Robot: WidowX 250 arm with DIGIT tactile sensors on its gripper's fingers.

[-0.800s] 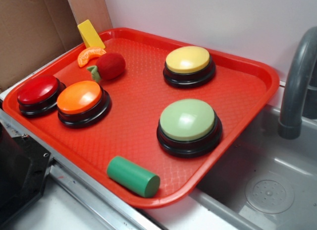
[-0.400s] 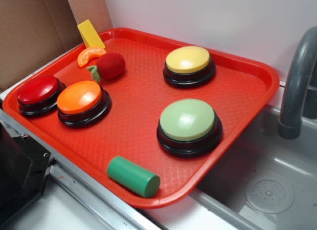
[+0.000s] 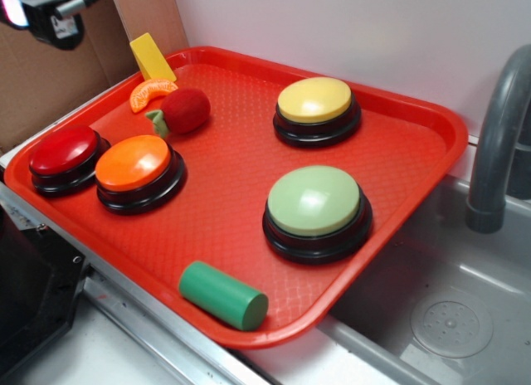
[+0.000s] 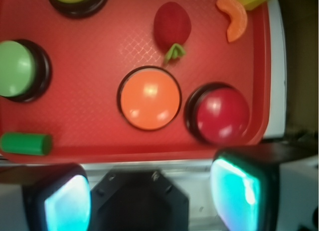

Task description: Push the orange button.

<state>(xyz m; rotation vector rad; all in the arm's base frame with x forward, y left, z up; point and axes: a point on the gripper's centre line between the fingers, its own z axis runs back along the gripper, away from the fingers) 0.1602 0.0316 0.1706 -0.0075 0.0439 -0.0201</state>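
Your fingers [image 4: 234, 191] are spread apart, holding nothing, well above the near edge of the red tray [image 4: 99, 66]. In the exterior view only a bit of the gripper [image 3: 41, 12] shows at the top left corner. The orange button [image 4: 150, 98] sits ahead of your fingers in the wrist view, untouched, just beside the dark red button [image 4: 222, 115]. A red strawberry toy [image 4: 172, 24] and an orange slice [image 4: 234, 18] lie beyond it. Green button [image 4: 17, 68] and green cylinder [image 4: 26, 143] sit off to the side.
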